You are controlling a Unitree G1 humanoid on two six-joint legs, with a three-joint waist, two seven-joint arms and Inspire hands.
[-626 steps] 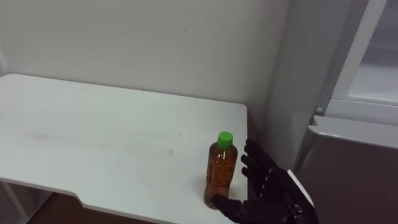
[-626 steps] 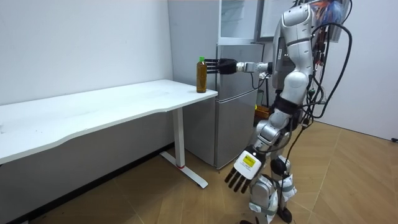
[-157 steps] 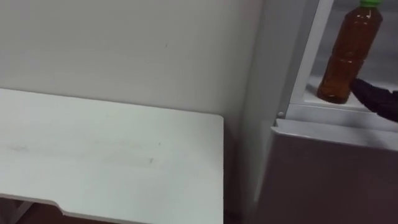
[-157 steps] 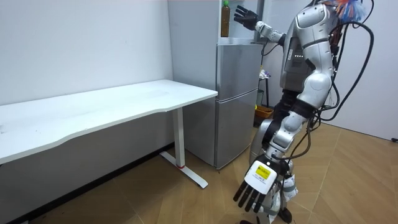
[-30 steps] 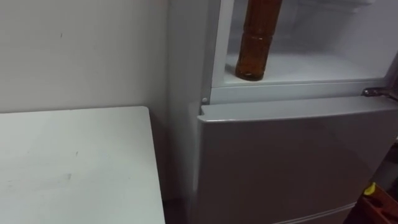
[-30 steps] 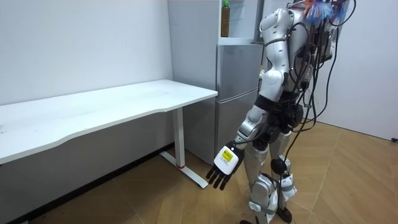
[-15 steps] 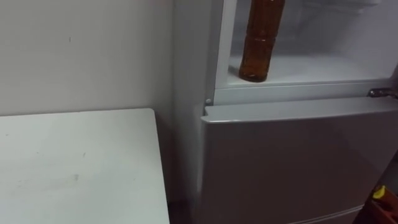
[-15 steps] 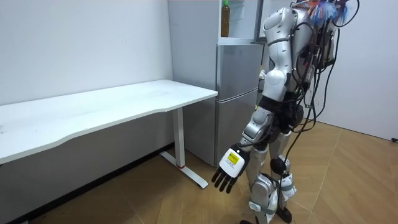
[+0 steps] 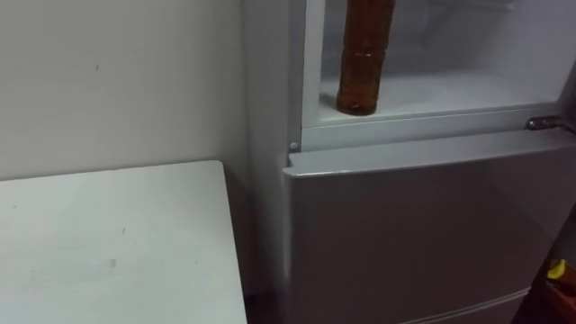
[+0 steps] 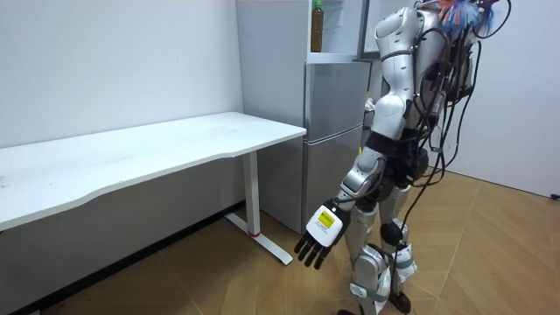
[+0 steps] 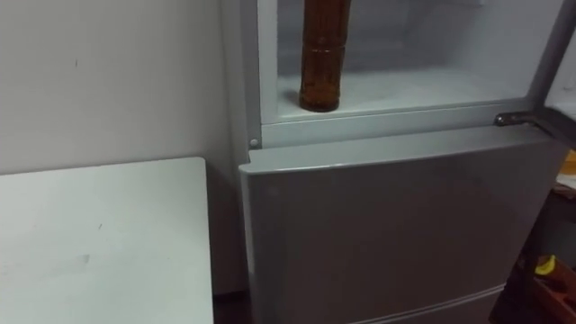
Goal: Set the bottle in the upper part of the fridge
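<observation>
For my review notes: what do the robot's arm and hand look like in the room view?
The left arm is built of glossy silver-white shells with darker joints between them. The left hand is black, with slim, segmented black fingers, and a white tag with a yellow patch sits on its back.

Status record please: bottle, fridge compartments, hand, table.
bottle: upright on the shelf, near the left front corner, nothing touching it
upper fridge: door open, interior in view
lower door: shut
left hand: open, hanging low at the robot's side, holding nothing
table: white, to the fridge's left
</observation>
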